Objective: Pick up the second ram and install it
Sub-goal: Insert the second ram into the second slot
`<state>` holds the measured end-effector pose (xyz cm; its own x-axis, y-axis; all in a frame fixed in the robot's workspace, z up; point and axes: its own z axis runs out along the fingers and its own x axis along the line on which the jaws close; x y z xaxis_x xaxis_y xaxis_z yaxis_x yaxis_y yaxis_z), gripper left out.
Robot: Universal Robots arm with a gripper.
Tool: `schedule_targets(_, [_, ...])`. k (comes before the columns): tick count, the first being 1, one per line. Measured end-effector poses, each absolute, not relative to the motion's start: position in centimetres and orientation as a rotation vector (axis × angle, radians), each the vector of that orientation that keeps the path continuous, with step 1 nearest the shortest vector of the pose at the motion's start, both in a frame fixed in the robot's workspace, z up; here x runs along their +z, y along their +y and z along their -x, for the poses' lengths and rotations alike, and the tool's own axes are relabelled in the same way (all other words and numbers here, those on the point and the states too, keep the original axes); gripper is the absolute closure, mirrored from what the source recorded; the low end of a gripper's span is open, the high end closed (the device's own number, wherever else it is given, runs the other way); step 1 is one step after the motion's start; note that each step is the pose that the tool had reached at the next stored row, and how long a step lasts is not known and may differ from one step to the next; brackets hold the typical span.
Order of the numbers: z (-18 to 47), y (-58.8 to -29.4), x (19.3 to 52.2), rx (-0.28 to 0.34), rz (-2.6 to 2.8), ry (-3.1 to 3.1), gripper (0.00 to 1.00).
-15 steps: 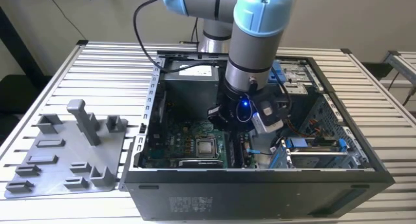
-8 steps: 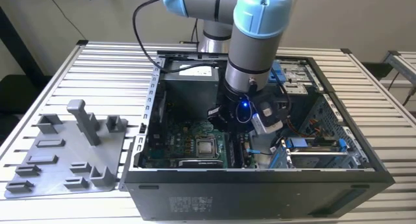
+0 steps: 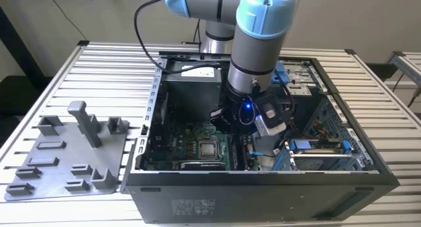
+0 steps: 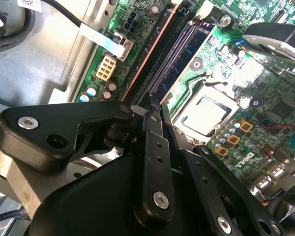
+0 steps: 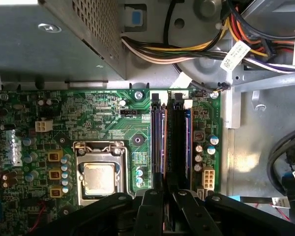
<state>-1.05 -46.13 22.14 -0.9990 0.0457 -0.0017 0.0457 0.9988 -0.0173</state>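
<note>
Holder tray (image 3: pixel 59 163) on the table, beside the case (image 3: pixel 263 192), exterior view's left.

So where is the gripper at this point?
The gripper is inside the open computer case. In both wrist views it sits at one end of the memory slots on the motherboard, beside the silver processor.

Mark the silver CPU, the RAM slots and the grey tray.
silver CPU (image 5: pixel 99 179): first wrist view, centre of its lid.
RAM slots (image 5: pixel 171 137): first wrist view, mid-length of the bank.
grey tray (image 3: pixel 62 160): exterior view, bare base.
</note>
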Motion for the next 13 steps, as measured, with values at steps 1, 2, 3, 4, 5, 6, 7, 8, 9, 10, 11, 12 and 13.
schedule_targets(1, [1.05,-46.13,22.14,-0.029,-0.069,3.139,0.86])
schedule_targets(2, [1.05,-46.13,22.14,-0.030,-0.064,3.139,0.86])
schedule_targets(3, [1.04,-46.13,22.15,-0.031,-0.060,3.139,0.86])
schedule_targets(4, [1.04,-46.13,22.16,-0.031,-0.057,3.139,0.86])
schedule_targets(5, [1.05,-46.13,22.16,-0.031,-0.054,3.139,0.86])
schedule_targets(6, [1.05,-46.12,22.16,-0.031,-0.050,3.139,0.86])
schedule_targets(7, [1.05,-46.09,22.16,-0.031,-0.046,3.138,0.86])
schedule_targets(8, [1.05,-46.07,22.15,-0.031,-0.042,3.137,0.86])
schedule_targets(9, [1.05,-46.06,22.15,-0.031,-0.039,3.136,0.86])
schedule_targets(10, [1.04,-46.06,22.15,-0.031,-0.037,3.136,0.86])
schedule_targets(11, [1.05,-46.06,22.15,-0.031,-0.037,3.136,0.86])
schedule_targets(12, [1.04,-46.06,22.15,-0.031,-0.037,3.136,0.86])
schedule_targets(13, [1.04,-46.05,22.11,-0.031,-0.037,3.136,0.86])
